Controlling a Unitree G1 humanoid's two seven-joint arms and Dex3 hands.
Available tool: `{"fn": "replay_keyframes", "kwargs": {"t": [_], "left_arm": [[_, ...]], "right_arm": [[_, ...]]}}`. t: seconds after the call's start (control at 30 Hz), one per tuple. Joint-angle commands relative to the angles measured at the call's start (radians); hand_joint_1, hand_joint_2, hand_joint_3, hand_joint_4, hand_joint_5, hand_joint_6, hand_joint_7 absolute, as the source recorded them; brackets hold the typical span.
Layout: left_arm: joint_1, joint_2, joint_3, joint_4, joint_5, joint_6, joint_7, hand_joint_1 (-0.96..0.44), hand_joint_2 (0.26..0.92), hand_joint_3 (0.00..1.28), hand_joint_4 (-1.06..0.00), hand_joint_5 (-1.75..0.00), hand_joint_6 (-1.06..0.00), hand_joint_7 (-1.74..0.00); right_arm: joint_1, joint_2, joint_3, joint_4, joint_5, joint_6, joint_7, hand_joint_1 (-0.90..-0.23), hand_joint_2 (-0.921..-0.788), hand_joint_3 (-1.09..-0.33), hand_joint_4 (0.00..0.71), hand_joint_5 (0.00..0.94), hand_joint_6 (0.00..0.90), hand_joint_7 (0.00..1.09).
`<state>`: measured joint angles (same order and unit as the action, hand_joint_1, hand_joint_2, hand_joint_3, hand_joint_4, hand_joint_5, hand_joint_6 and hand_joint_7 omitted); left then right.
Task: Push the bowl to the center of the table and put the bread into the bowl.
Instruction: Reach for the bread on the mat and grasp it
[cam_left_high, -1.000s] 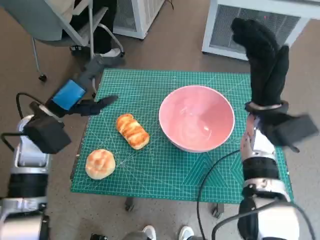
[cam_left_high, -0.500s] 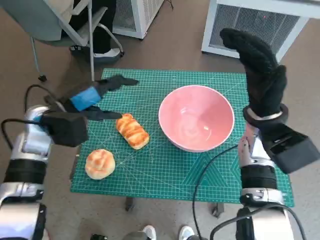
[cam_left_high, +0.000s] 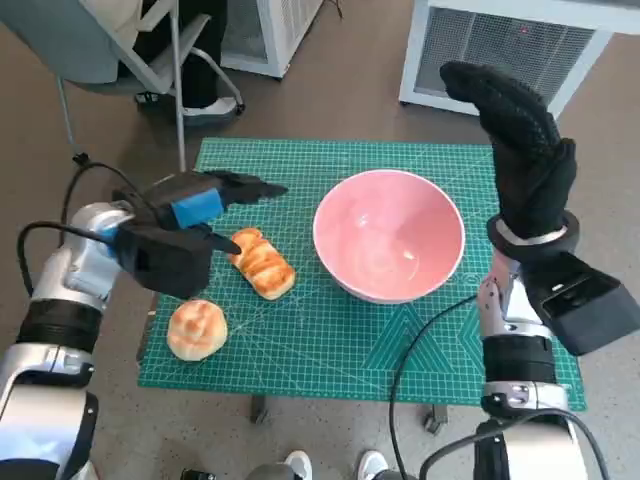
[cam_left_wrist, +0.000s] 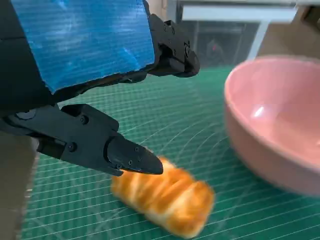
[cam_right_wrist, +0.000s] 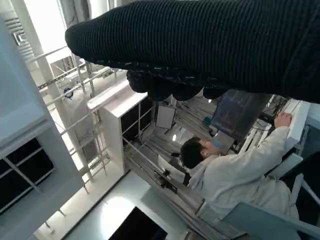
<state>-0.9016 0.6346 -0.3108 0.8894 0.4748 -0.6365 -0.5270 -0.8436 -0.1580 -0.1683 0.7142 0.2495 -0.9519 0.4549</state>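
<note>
A pink bowl (cam_left_high: 389, 235) stands on the green cutting mat (cam_left_high: 330, 340) that covers the table, near the middle and a little toward the right edge; nothing lies in it. Just beside it on the left lies a long, glazed bread roll (cam_left_high: 259, 264), set at a slant and apart from the bowl's wall. A round bun (cam_left_high: 197, 328) sits near the front left corner, well apart from the bowl and a short way from the long roll.

The left hand (cam_left_high: 190, 210) hovers over the left part of the mat, its blue-taped back upward and its fingers (cam_left_high: 252, 187) spread and pointing toward the bowl. It holds nothing. In the left wrist view one black finger (cam_left_wrist: 127, 157) hangs just above the long roll (cam_left_wrist: 165, 197), with the other fingers higher up and apart from it; whether that finger touches the crust is hard to tell, since the roll is blurred there. The bowl fills the right side of that view.

The right hand (cam_left_high: 520, 135) in its knitted glove is raised upright beyond the right side of the bowl, past the table's far right corner, fingers bent over toward the left and close to one another, gripping nothing and touching nothing. The right wrist view shows the glove (cam_right_wrist: 210, 45) as a dark band and, beyond it, a person (cam_right_wrist: 235, 172) in a pale top seated at a desk.

Behind the table stand a white grilled unit (cam_left_high: 500, 45) and a chair (cam_left_high: 110, 55) on the floor.
</note>
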Motion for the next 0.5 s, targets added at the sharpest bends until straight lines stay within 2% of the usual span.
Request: {"fn": "replay_keyframes", "kwargs": {"t": [0.03,0.2,0.5], "left_arm": [[-0.036,-0.016,-0.036,0.041,0.042,-0.013,0.032,-0.2,0.784,0.0,-0.36,0.0,-0.44,-0.04],[-0.053,-0.037,-0.065,0.08,0.067,0.024,0.026,-0.2,0.787,0.0,-0.35,0.0,-0.44,-0.03],[-0.086,-0.083,-0.099,0.164,0.074,0.104,-0.036,-0.14,0.804,0.01,-0.32,0.0,-0.42,-0.01]], "right_arm": [[0.026,-0.011,0.002,0.01,-0.028,0.005,-0.021,-0.611,-0.921,-0.715,0.348,0.019,0.106,0.58],[0.03,-0.012,0.001,0.008,-0.041,0.007,-0.036,-0.603,-0.921,-0.717,0.348,0.017,0.107,0.58],[0.038,-0.019,-0.002,0.007,-0.056,0.0,-0.056,-0.608,-0.921,-0.721,0.349,0.014,0.105,0.58]]}}
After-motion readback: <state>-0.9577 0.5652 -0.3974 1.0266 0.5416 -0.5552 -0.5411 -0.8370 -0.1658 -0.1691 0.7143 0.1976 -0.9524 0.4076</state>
